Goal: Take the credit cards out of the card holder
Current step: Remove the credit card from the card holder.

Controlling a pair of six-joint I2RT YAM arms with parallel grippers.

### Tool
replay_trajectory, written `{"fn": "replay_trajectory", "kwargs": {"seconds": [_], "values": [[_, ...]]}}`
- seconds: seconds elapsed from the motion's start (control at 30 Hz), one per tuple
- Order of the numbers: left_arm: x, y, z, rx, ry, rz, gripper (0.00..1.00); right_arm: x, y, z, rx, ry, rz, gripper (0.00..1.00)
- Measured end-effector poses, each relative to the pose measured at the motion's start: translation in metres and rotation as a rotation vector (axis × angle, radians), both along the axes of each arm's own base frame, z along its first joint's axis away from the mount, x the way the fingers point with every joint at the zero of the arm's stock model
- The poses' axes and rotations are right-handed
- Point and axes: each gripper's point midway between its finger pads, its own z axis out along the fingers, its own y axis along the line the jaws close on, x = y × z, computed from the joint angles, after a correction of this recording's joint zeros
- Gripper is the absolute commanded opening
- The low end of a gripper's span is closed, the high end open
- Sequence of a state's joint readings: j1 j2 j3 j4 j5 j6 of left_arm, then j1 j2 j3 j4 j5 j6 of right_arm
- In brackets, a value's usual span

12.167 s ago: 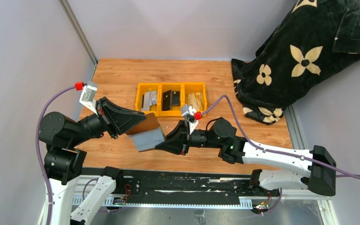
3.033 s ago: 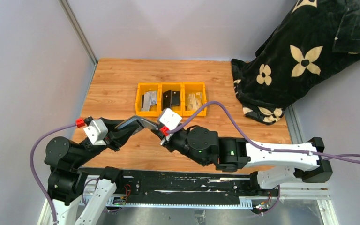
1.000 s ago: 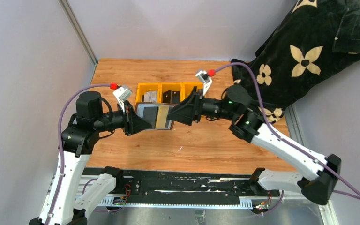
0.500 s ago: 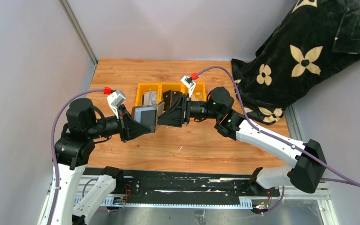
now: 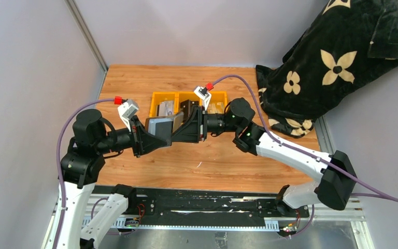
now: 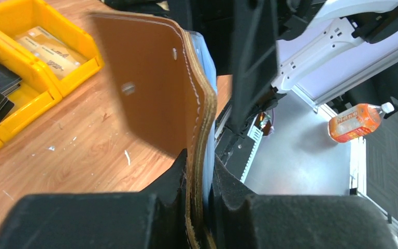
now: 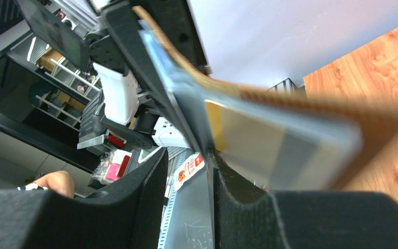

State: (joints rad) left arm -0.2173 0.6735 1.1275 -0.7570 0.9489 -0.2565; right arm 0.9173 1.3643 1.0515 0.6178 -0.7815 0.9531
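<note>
Holds the card holder point(image 6: 155, 88) clamped in the left gripper point(image 6: 199, 171) above the counter point(image 5: 212, 155). Meets its grey inside with the right gripper point(image 7: 186, 161), jaws narrowly parted, clasping nothing.

Just behind the raised card holder point(image 5: 160, 126) stand yellow bins point(image 5: 161, 95); bare tabletop point(image 5: 207, 163) lies in front; a blanket point(image 5: 337, 57) crowds the far right

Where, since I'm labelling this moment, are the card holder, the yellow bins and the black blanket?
card holder point(image 6: 150, 88): left wrist view, brown leather outer face.
yellow bins point(image 5: 165, 94): top external view, far rim of the left compartment.
black blanket point(image 5: 311, 78): top external view, dark pile between flower prints.
</note>
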Motion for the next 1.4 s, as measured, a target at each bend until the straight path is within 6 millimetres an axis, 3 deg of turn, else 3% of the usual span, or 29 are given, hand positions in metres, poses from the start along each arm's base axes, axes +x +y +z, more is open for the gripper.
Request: {"fn": "replay_trajectory", "kwargs": {"seconds": [0.13,0.3,0.73,1.4], "values": [[0.005,-0.001,-0.003,0.010,0.010,0.002,0.00,-0.014,-0.008,0.012,0.012,-0.037,0.006,0.40],[0.004,-0.002,-0.003,0.007,0.011,-0.008,0.00,-0.015,-0.014,0.017,0.015,-0.061,-0.012,0.40],[0.000,-0.002,0.001,-0.020,0.048,0.001,0.00,-0.016,-0.004,0.011,0.024,-0.009,0.049,0.39],[-0.006,-0.011,0.020,-0.130,0.081,-0.044,0.00,-0.024,-0.005,0.024,0.105,0.007,0.108,0.36]]}}
